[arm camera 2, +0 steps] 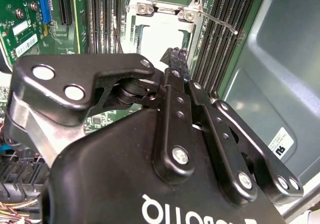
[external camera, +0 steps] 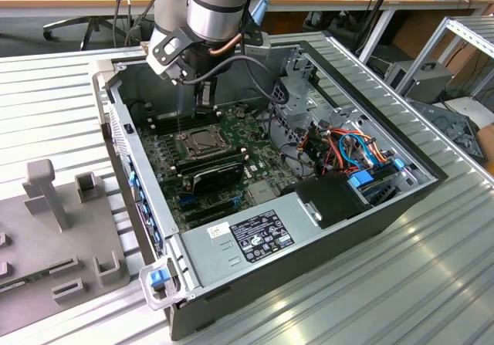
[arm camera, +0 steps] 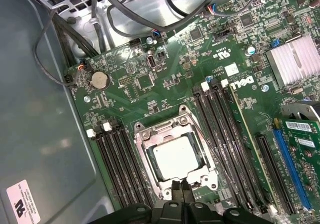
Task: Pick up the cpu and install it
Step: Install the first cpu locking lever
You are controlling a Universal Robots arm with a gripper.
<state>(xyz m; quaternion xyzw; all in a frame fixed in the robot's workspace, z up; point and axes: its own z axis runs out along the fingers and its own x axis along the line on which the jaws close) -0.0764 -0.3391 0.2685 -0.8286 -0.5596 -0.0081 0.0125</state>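
Observation:
The cpu (arm camera: 176, 157), a pale silver square, lies flat inside the socket on the green motherboard (arm camera: 165, 78), ringed by the hinged metal frame (arm camera: 145, 134). In the second wrist view its bright face (arm camera 2: 162, 33) shows past the fingertips. My gripper (arm camera: 182, 191) hovers just off one edge of the socket, its two dark fingers pressed together with nothing between them. From the exterior view, the gripper (external camera: 204, 98) hangs above the socket (external camera: 202, 139) inside the open computer case. A thin lever wire (arm camera 2: 220, 23) sticks out beside the socket.
Black memory slots (arm camera: 225, 129) flank the socket on both sides. A finned heatsink (arm camera: 297, 58), a card (arm camera: 300, 134) and cables (external camera: 347, 148) crowd the case. The case walls (external camera: 116, 121) rise around the board. A grey fixture tray (external camera: 62, 229) sits at the exterior view's left.

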